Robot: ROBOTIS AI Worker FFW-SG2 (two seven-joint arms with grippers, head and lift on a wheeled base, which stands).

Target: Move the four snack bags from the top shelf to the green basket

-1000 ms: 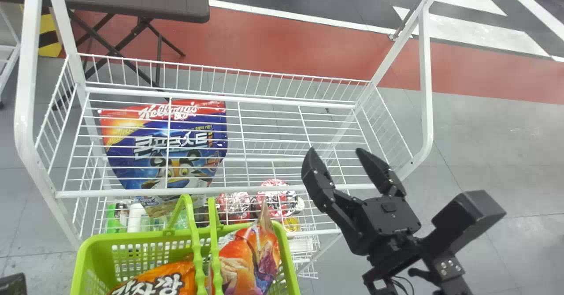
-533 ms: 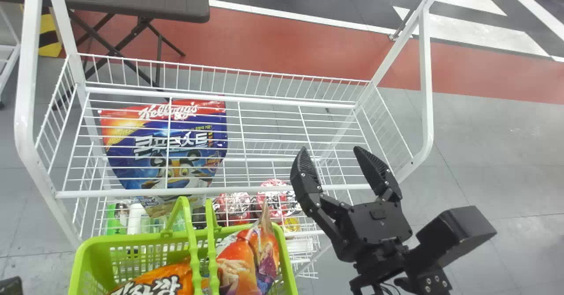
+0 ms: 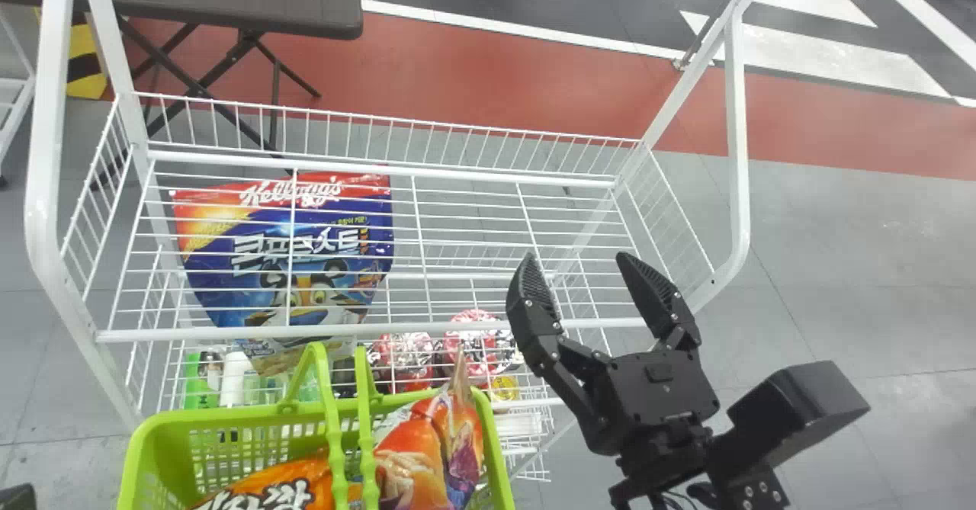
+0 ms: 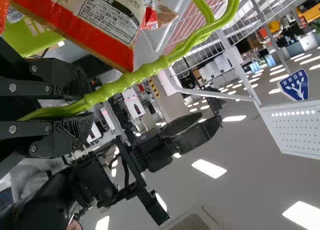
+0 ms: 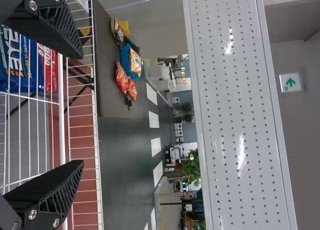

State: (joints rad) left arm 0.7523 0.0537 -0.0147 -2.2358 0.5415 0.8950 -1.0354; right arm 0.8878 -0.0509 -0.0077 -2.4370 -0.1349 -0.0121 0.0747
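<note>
The green basket (image 3: pixel 221 414) stood in front of the rack, and the left gripper (image 4: pixel 90 102) had its two fingers closed around the handle (image 4: pixel 125 82). In the basket I could see an orange snack bag (image 3: pixel 274 491) and, beside it, a red-and-purple snack bag (image 3: pixel 415 457). So at least two of the four were already moved; whether the other two lay beneath them, I could not tell. The right gripper (image 3: pixel 577 258) was spread wide, with nothing between its fingers, above the front part of the top shelf (image 3: pixel 457 328). The blue cereal bag (image 3: pixel 221 281) showed through the wires and seemed to lie on a lower level, so I would not count it. In my judgement the loading was well advanced, perhaps complete; what remained was probably to draw the right arm back and keep the basket steady.
</note>
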